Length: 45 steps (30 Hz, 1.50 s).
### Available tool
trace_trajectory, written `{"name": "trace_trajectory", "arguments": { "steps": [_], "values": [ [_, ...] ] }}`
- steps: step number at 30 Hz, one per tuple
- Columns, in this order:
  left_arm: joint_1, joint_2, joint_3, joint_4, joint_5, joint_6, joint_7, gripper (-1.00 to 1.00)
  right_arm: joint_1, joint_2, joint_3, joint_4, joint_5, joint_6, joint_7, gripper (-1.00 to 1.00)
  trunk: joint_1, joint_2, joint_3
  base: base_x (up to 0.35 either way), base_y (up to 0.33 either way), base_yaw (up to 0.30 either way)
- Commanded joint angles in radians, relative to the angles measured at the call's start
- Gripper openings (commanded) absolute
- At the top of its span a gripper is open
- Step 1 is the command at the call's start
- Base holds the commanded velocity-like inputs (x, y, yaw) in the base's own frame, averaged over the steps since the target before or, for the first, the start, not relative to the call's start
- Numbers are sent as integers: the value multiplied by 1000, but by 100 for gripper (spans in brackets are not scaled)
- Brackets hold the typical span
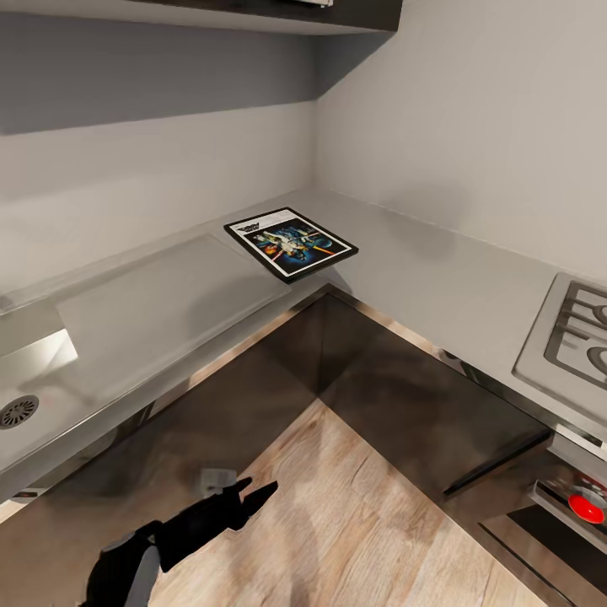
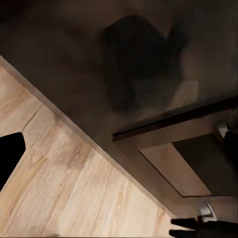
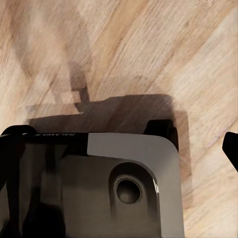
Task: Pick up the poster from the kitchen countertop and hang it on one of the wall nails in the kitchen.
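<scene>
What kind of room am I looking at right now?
A kitchen, most likely: a grey L-shaped countertop with a sink drain, a steel gas hob, and the poster lying flat in the corner.

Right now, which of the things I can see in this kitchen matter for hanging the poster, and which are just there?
For the job:
- poster, lying flat in the worktop's corner
- worktop it lies on
- left pincer, low over the floor, far from the poster

Just there:
- gas hob
- sink drain
- red knob
- wooden floor
</scene>
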Motion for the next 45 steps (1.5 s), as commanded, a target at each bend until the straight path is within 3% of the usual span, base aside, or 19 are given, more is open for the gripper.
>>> {"name": "trace_trajectory", "arguments": {
  "steps": [1, 4, 5, 6, 7, 9, 12, 14, 20, 25, 26, 28, 30, 31, 32, 33, 35, 37, 45],
  "values": [
    [-52, -36, -5, -5, -3, 42, 11, 100, -1, 0, -7, 1, 3, -2, 4, 100, 0, 0, -1, 0, 0, 0],
    [-177, -78, -30, -9, -9, 145, 59, 100, -1, -4, -7, 1, 3, -3, 3, 100, 0, 0, -1, 0, 0, 0],
    [-279, -95, -56, -9, -10, 215, 97, 100, -1, -12, -7, 1, 3, -3, 3, 100, 0, 0, -1, 0, 0, 0],
    [-311, -100, -62, -8, -11, 232, 107, 100, -1, -15, -7, 1, 3, -3, 3, 100, 0, 0, -1, 0, 0, 0],
    [-342, -103, -67, -7, -11, 246, 114, 100, -1, -16, -7, 1, 3, -3, 3, 100, 0, 0, -1, 0, 0, 0],
    [-480, -103, -80, 6, -13, 285, 134, 100, -1, -21, -7, 1, 3, -3, 3, 100, 0, 0, -1, 0, 0, 0],
    [-570, -103, -84, 41, -13, 297, 140, 100, -1, -23, -7, 1, 3, -3, 3, 100, 0, 0, -1, 0, 0, 0],
    [-688, -103, -85, 106, -11, 302, 144, 100, -1, -23, -7, 1, 3, -3, 3, 100, 0, 0, -1, 0, 0, 0],
    [-885, -103, -85, 151, -8, 374, 154, 100, -1, -24, -6, 1, 3, -3, 4, 100, 0, 0, -1, 0, 0, 0],
    [-998, -103, -83, 191, -9, 389, 188, 100, -1, -24, -6, 1, 3, -3, 4, 100, 0, 0, -1, 0, 0, 0],
    [-1018, -103, -82, 208, -9, 391, 206, 100, -1, -24, -7, 1, 3, -3, 4, 100, 0, 0, -1, 0, 0, 0],
    [-1126, -103, -81, 345, -8, 391, 370, 100, -1, -32, -6, 3, 3, -41, 4, 100, 0, 0, -1, 0, 0, 0],
    [-1158, -103, -81, 407, -6, 387, 448, 100, 0, -33, -6, 7, 3, -61, 4, 100, 0, 0, -1, 0, 0, 0],
    [-1182, -103, -80, 462, -4, 372, 527, 100, 1, -34, -6, 15, 3, -76, 4, 100, 0, 0, -1, 0, 0, 0],
    [-1191, -103, -78, 485, -4, 357, 566, 100, 2, -35, -6, 19, 3, -81, 4, 100, 0, 0, -1, 0, 0, 0],
    [-1203, -103, -69, 521, -3, 314, 644, 100, 4, -36, -6, 27, 2, -88, 3, 100, 0, 0, -1, 0, 0, 0],
    [-1211, -103, -54, 547, -2, 268, 721, 100, 5, -36, -6, 31, 2, -93, 3, 100, 0, 0, -1, 0, 0, 0],
    [-1219, -103, -23, 582, -1, 207, 847, 100, 6, -36, -6, 36, 2, -98, 3, 100, 0, 0, -1, 0, 0, 0],
    [-1224, -103, 3, 609, 1, 167, 933, 100, 7, -37, -5, 39, 2, -101, 4, 100, 0, 0, -1, 13, 0, 0]
  ]
}}
